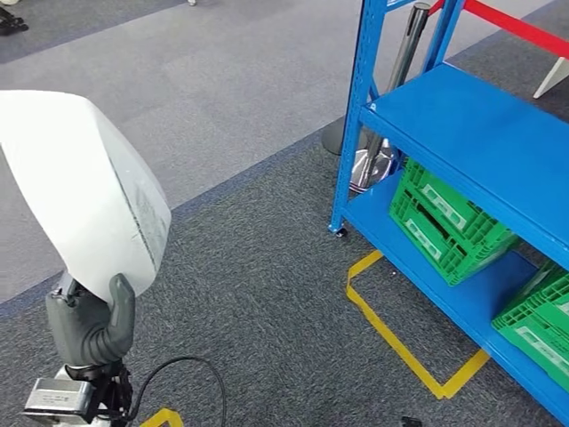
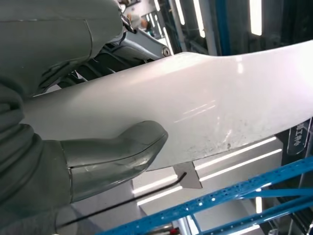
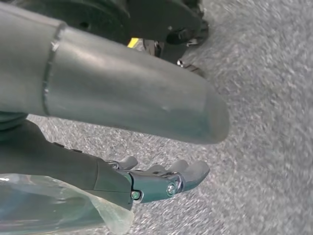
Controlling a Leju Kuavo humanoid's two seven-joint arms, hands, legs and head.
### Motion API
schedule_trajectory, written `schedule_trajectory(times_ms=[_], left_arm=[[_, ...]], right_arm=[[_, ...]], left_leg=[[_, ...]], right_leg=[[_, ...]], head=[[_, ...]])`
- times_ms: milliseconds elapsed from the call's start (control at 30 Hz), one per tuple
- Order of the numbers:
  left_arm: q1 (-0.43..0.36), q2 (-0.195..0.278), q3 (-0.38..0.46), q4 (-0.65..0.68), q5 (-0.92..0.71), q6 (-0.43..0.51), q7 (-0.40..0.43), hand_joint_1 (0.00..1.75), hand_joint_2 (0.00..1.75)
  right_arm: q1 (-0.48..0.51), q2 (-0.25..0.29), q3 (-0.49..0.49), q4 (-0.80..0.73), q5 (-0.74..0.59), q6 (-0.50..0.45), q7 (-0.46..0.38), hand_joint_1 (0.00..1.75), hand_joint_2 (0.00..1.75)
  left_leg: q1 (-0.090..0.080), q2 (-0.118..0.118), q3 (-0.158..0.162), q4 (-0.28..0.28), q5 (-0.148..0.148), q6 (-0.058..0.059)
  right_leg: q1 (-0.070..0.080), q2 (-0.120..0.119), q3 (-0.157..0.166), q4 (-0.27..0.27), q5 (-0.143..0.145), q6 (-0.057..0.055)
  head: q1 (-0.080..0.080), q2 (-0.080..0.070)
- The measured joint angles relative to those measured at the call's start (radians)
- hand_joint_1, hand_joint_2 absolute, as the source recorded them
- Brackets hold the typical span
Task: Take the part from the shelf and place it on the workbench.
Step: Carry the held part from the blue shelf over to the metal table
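Part (image 1: 74, 187), a white curved piece, was on the left of the scene, held up above the grey carpet (image 1: 255, 267) by the left hand (image 1: 91, 325). The thumb (image 2: 114, 156) pressed on one face of it and the darker fingers (image 2: 144, 46) lay behind the other face, so the lower edge sat between them. A black cable (image 1: 195, 374) looped from the wrist through the air just right of this hand. Further right, yellow tape (image 1: 403, 342) marked the floor in front of the blue shelf (image 1: 469, 133), where green crates (image 1: 446, 222) stood on the lower level. The far top of the part was cut off. The right hand (image 3: 147, 142) hung over the carpet, fingers apart and holding nothing.
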State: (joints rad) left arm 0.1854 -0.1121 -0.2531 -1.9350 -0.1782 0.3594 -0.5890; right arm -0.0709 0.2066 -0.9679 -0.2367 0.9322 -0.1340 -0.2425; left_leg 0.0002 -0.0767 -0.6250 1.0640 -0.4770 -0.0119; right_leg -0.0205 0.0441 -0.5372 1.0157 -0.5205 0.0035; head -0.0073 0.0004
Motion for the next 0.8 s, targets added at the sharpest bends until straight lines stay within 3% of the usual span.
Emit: schedule_trajectory(times_ms=[67, 133, 167, 233, 300, 367, 433, 500, 567, 633, 667, 700, 767, 800], left_arm=[[0.012, 0.001, 0.000, -0.002, 0.010, -0.001, -0.007, 1.75, 1.75], [0.035, 0.001, 0.001, -0.007, 0.024, -0.005, -0.013, 1.75, 1.75], [0.046, 0.000, 0.003, -0.009, 0.031, -0.007, -0.015, 1.75, 1.75], [0.062, -0.004, 0.004, -0.010, 0.038, -0.009, -0.016, 1.75, 1.75], [0.070, -0.013, 0.005, -0.010, 0.034, -0.003, -0.016, 1.75, 1.75], [0.074, -0.021, 0.005, -0.012, 0.023, 0.012, -0.018, 1.75, 1.75], [0.081, -0.025, 0.006, -0.015, 0.017, 0.026, -0.018, 1.75, 1.75], [0.086, -0.027, 0.007, -0.020, 0.017, 0.030, -0.014, 1.75, 1.75], [0.086, -0.031, 0.008, -0.023, 0.015, 0.025, -0.006, 1.75, 1.75], [0.086, -0.033, 0.009, -0.023, 0.011, 0.016, 0.002, 1.75, 1.75], [0.087, -0.034, 0.009, -0.023, 0.007, 0.012, 0.003, 1.75, 1.75], [0.086, -0.034, 0.010, -0.023, 0.003, 0.008, 0.005, 1.75, 1.75], [0.084, -0.034, 0.010, -0.023, -0.003, 0.001, 0.009, 1.75, 1.75], [0.082, -0.034, 0.010, -0.023, -0.005, -0.001, 0.011, 1.75, 1.75]], right_arm=[[0.011, 0.000, 0.001, 0.000, 0.014, -0.007, 0.006, 0.00, 0.00], [0.022, 0.000, 0.003, 0.000, 0.029, -0.017, 0.016, 0.00, 0.00], [0.025, 0.000, 0.004, 0.000, 0.037, -0.022, 0.023, 0.00, 0.00], [0.029, 0.000, 0.006, -0.001, 0.049, -0.030, 0.041, 0.00, 0.00], [0.037, 0.000, 0.006, -0.003, 0.059, -0.033, 0.060, 0.00, 0.00], [0.047, 0.001, 0.006, -0.008, 0.068, -0.030, 0.070, 0.00, 0.00], [0.054, 0.006, 0.006, -0.015, 0.075, -0.027, 0.067, 0.00, 0.00], [0.055, 0.015, 0.006, -0.023, 0.081, -0.023, 0.053, 0.00, 0.00], [0.057, 0.022, 0.006, -0.027, 0.087, -0.020, 0.034, 0.00, 0.00], [0.062, 0.026, 0.006, -0.028, 0.094, -0.017, 0.019, 0.00, 0.00], [0.064, 0.027, 0.006, -0.029, 0.096, -0.017, 0.014, 0.00, 0.00], [0.065, 0.027, 0.006, -0.030, 0.097, -0.016, 0.010, 0.00, 0.00], [0.065, 0.027, 0.005, -0.032, 0.096, -0.016, 0.005, 0.00, 0.00], [0.065, 0.027, 0.004, -0.032, 0.096, -0.016, 0.004, 0.00, 0.00]], left_leg=[[-0.001, 0.052, -0.048, 0.111, -0.062, -0.007], [0.002, 0.062, -0.096, 0.223, -0.105, -0.012], [0.003, 0.064, -0.100, 0.236, -0.101, -0.012], [0.003, 0.078, -0.052, 0.149, -0.045, -0.007], [-0.006, 0.121, 0.017, 0.018, 0.001, 0.003], [-0.016, 0.146, 0.041, -0.035, 0.006, 0.013], [-0.016, 0.128, 0.041, -0.042, 0.007, 0.022], [-0.011, 0.107, 0.045, -0.053, 0.013, 0.034], [-0.007, 0.086, 0.047, -0.058, 0.016, 0.041], [-0.007, 0.062, 0.047, -0.057, 0.016, 0.044], [-0.006, 0.048, 0.048, -0.057, 0.016, 0.044], [-0.005, 0.033, 0.049, -0.055, 0.016, 0.043], [-0.001, 0.005, 0.050, -0.049, 0.013, 0.038], [0.000, -0.005, 0.048, -0.044, 0.010, 0.033]], right_leg=[[0.002, -0.031, 0.002, -0.001, -0.002, -0.008], [0.005, -0.063, 0.003, -0.001, -0.005, -0.012], [0.006, -0.078, 0.004, -0.001, -0.007, -0.012], [0.008, -0.105, 0.009, -0.001, -0.012, -0.011], [0.012, -0.128, 0.016, 0.000, -0.019, -0.006], [0.016, -0.149, 0.020, -0.001, -0.025, 0.004], [0.016, -0.165, 0.023, -0.002, -0.031, 0.013], [0.012, -0.128, 0.012, 0.028, -0.055, 0.021], [0.010, -0.070, -0.038, 0.135, -0.111, 0.025], [0.009, -0.050, -0.102, 0.256, -0.154, 0.028], [0.009, -0.048, -0.118, 0.278, -0.149, 0.029], [0.007, -0.045, -0.116, 0.261, -0.124, 0.031], [0.001, -0.024, -0.070, 0.147, -0.047, 0.036], [-0.004, 0.001, -0.046, 0.092, -0.023, 0.039]], head=[[-0.005, 0.000], [-0.005, 0.000], [-0.005, 0.000], [-0.005, 0.000], [-0.005, 0.000], [-0.004, 0.000], [-0.004, 0.000], [-0.001, 0.000], [0.004, 0.000], [0.005, 0.000], [0.005, 0.000], [0.005, 0.000], [0.006, 0.000], [0.006, 0.000]])
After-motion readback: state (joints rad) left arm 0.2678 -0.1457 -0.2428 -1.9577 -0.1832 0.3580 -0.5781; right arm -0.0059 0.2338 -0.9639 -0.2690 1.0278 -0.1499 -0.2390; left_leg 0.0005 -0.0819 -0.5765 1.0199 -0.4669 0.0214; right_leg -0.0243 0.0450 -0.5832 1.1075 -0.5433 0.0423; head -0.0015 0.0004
